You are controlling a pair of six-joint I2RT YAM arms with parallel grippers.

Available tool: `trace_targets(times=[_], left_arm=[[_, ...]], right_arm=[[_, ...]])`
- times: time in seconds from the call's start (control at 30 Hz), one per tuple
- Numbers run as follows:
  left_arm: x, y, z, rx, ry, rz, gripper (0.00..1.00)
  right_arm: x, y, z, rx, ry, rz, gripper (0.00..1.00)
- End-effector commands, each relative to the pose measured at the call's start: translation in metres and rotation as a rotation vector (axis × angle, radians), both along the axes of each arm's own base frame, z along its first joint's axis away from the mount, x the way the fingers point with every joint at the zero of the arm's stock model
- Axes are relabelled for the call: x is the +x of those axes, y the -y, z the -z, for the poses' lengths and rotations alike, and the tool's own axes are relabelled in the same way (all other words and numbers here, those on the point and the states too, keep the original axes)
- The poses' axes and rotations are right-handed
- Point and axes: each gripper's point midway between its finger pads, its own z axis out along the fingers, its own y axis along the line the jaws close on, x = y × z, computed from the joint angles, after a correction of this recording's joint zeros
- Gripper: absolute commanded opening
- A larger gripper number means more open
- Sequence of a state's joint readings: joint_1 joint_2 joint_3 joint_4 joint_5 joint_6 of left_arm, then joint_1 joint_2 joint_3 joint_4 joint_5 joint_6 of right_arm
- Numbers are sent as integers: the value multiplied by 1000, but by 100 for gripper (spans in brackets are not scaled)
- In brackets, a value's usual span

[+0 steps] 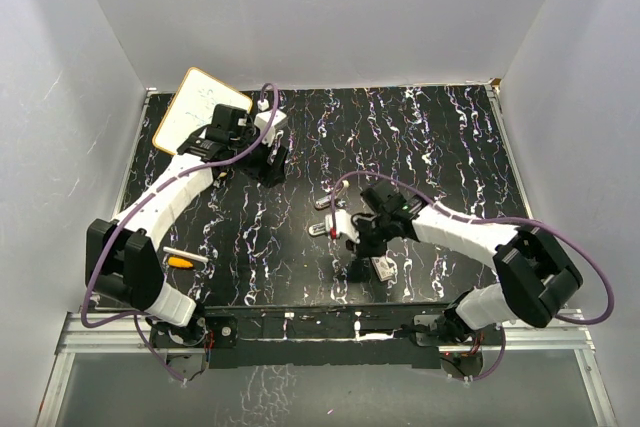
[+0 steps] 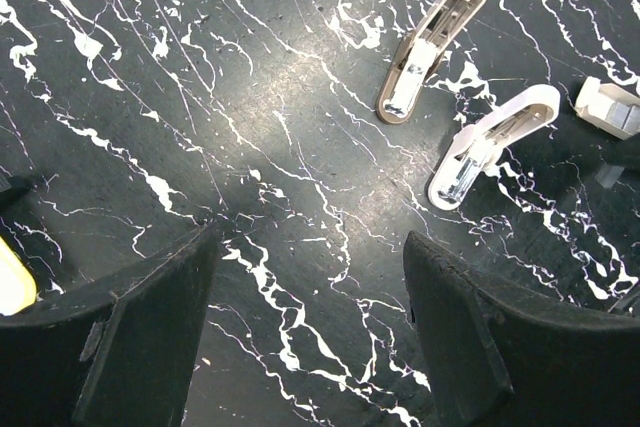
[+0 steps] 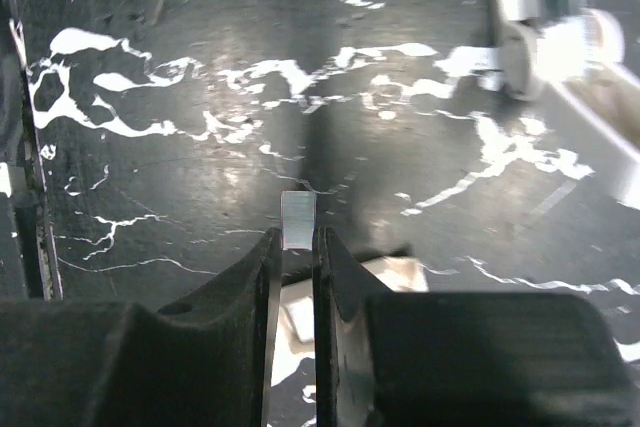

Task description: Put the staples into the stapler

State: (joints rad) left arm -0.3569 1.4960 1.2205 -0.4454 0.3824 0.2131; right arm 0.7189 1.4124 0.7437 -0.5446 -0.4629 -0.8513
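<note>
- Table [image 1: 440, 137]: black top with white marble-like veins, filling most of the top view.
- Board [image 1: 190, 107]: white with an orange rim, lying tilted at the table's far left corner.
- White stick [image 1: 188, 254]: lies on the table near its left front edge.
- Orange piece [image 1: 180, 262]: just beside the stick.
- Walls [image 1: 320, 17]: plain white, on three sides.
- Metal rail [image 1: 90, 332]: runs along the near edge.
- Yellow thing [image 2: 12, 282]: cut off at the left wrist view's edge, unidentifiable.

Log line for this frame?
left pincer: open, hovering | right pincer: shut on staple strip | white stapler: untouched | step: strip not yet loaded
</note>
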Motion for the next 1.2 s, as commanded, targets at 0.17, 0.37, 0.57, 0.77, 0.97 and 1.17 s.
trace_targets(times=[0.17, 0.37, 0.57, 0.77, 0.97, 1.17], left_arm=[[3, 32, -85, -170, 112, 160, 72], [-13, 58, -164, -398, 246, 278, 72], [-49, 78, -194, -624, 136, 409, 68], [-63, 86, -216, -750, 60, 469, 65], [-65, 91, -210, -835, -35, 443, 63], [-66, 95, -205, -899, -64, 436, 61]], right_arm=[[56, -40, -132, 449, -46, 129, 14], [95, -45, -212, 654, -135, 263, 15], [107, -55, -259, 773, -243, 351, 15], [103, -66, -280, 858, -392, 345, 15], [100, -73, -301, 921, -444, 286, 15], [97, -76, -310, 963, -496, 256, 15]])
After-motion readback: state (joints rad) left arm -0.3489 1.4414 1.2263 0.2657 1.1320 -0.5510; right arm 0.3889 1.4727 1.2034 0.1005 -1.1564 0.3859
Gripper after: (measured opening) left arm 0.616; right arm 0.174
